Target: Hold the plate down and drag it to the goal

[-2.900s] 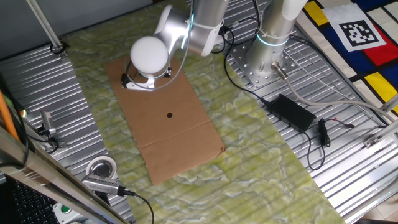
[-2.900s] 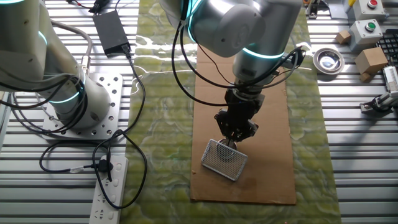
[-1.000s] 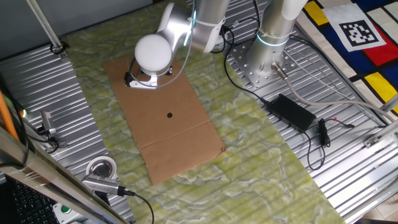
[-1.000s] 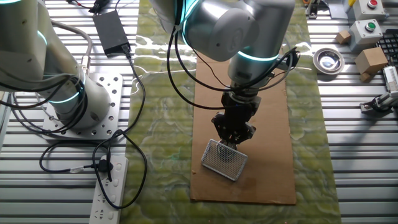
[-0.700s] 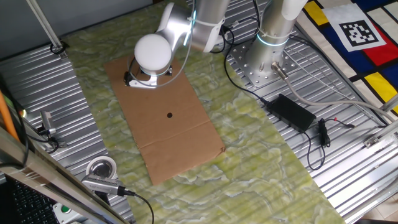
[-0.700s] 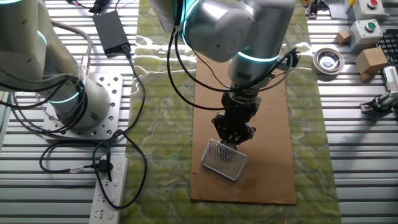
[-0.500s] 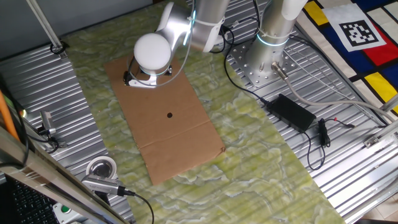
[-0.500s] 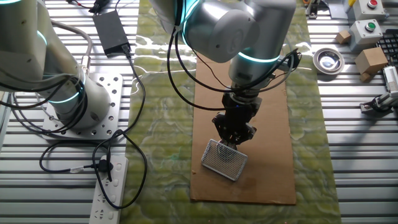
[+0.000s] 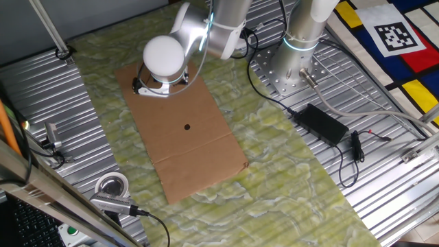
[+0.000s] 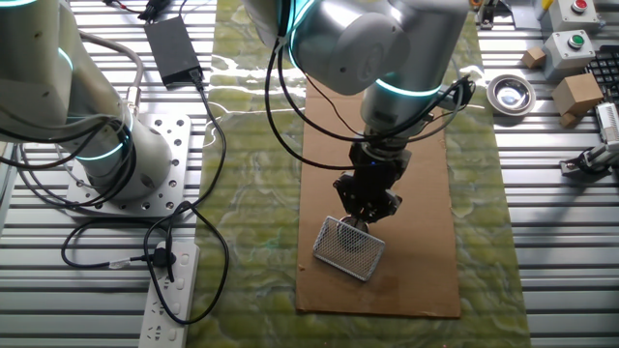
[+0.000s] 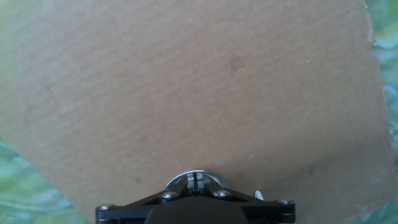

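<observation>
We see the small round shiny silver metal plate (image 11: 194, 180) in the hand view and in one fixed view. It peeks out right at the tip of the black two-finger gripper (image 10: 367, 217), on the big brown cardboard sheet (image 9: 199, 151). The fingers are together.

The gripper tip also comes down at the edge of a white wire mesh rectangle (image 10: 348, 248). We think the mesh could snag or slide along.

If the arm pushes too softly, the plate may slip out. If it pushes too hard, the cardboard may move. The tiny black dot (image 9: 187, 126) is well apart, so a long drag gives many chances to slip.
</observation>
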Controlling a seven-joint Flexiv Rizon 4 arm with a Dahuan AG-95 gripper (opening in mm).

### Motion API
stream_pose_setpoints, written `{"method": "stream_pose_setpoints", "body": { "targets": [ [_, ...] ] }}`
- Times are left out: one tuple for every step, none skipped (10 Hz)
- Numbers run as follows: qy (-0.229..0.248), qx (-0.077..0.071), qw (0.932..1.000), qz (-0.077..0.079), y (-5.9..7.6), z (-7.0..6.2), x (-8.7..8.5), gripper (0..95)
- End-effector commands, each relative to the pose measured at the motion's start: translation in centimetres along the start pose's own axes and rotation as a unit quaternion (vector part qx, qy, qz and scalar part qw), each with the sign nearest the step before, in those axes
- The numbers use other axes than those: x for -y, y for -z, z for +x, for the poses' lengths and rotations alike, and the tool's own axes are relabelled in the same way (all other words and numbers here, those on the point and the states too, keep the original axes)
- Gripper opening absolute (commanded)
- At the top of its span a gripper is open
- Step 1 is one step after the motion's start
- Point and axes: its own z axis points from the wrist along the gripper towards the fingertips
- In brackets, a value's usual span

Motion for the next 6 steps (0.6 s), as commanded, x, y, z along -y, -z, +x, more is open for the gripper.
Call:
{"method": "stream_pose_setpoints", "body": {
  "targets": [
    [-0.004, -0.001, 1.0000, 0.001, 0.00, -0.01, 0.02, 0.0],
    [-0.008, 0.000, 1.0000, 0.000, -0.03, 0.00, -0.01, 0.0],
    [-0.009, 0.000, 1.0000, 0.000, -0.06, 0.00, -0.04, 0.0],
    [-0.007, 0.000, 1.0000, 0.000, -0.11, 0.00, -0.06, 0.0],
    [-0.006, -0.001, 1.0000, 0.001, -0.15, 0.00, -0.09, 0.0],
    [-0.004, -0.003, 1.0000, 0.002, -0.17, 0.00, -0.10, 0.0]
  ]
}}
